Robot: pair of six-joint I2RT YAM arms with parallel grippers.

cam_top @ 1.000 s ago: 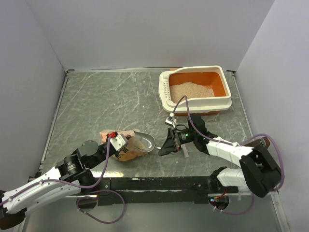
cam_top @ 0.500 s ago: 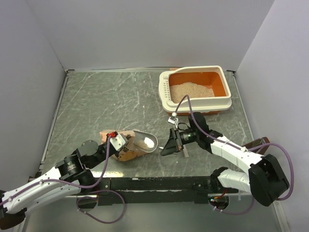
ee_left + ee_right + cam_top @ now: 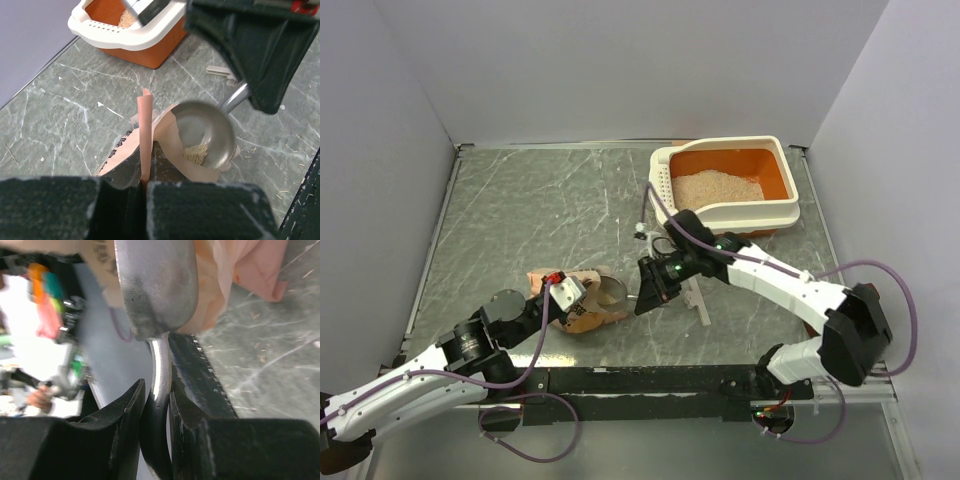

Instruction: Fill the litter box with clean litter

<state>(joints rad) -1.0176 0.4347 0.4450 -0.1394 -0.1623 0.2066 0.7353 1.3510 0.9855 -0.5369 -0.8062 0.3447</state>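
Observation:
The litter box point(image 3: 740, 212), cream rim and orange basin, stands at the back right with clean litter point(image 3: 718, 186) heaped in it; its rim point(image 3: 145, 42) also shows in the left wrist view. A tan-orange bag point(image 3: 548, 277) stands upright at the front centre. My left gripper point(image 3: 145, 185) is shut on the bag's upright edge point(image 3: 144, 130). My right gripper point(image 3: 157, 395) is shut on the handle point(image 3: 160, 375) of a metal scoop. The scoop's bowl point(image 3: 205, 132) sits in the bag's mouth with a little litter point(image 3: 196, 154) in it.
A pale flat stick point(image 3: 698, 298) lies on the grey marbled table to the right of my right gripper point(image 3: 642, 298). White walls close in three sides. A black rail point(image 3: 650, 380) runs along the front edge between the arm bases.
My right arm has swung left and stretched out, pushing the scoop's bowl from beside the bag's mouth into it. The left arm and the bag have stayed put.

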